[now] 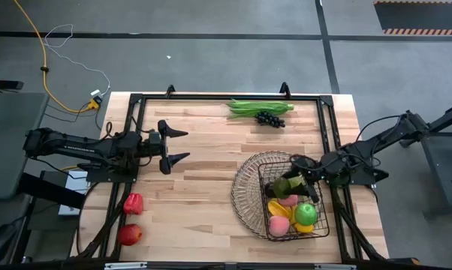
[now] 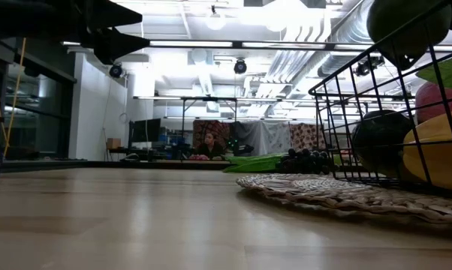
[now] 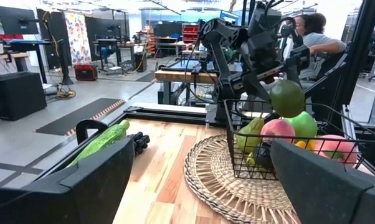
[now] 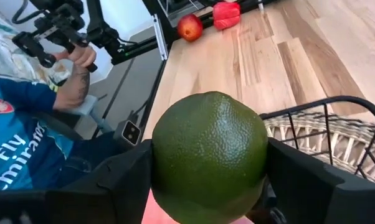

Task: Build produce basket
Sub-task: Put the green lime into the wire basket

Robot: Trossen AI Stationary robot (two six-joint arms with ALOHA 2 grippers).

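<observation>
Fingers of right gripper (image 4: 206,180) clamp the lime (image 4: 209,155) above the basket (image 1: 245,187) (left gripper (image 1: 182,145) gaping, empty); early release onto piled fruit could roll it out.

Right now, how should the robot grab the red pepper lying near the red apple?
Take the red pepper across its middle, from straight above. It lies alone on the table, apart from the red apple, with room for fingers either side. The left hand, open, is nearest.
</observation>
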